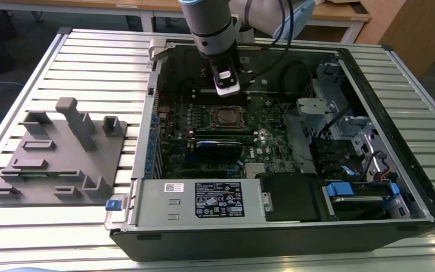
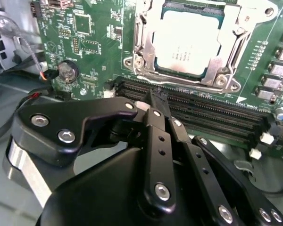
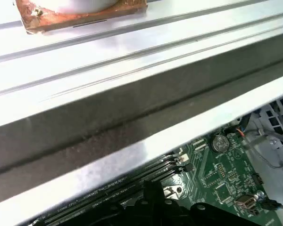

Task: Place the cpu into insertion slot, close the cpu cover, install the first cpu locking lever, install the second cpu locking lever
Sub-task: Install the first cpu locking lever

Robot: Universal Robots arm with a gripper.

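Silver-grey cpu (image 2: 187, 43) seen seated in slot (image 2: 144, 61), cover (image 2: 228, 52) framing it. Gripper (image 2: 156, 101) pressed together, empty, held near memory slots (image 2: 198, 106). Cover judged thin, stiff; levers best pushed at free ends.

We were in a robotics lab or workshop. We saw an open black desktop computer case (image 1: 278, 226) lying on a ribbed aluminium worktable (image 1: 89, 51), a grey plastic fixture block with upright pegs (image 1: 59, 153) beside it, and wooden desks (image 1: 338, 14) standing behind on a grey floor.
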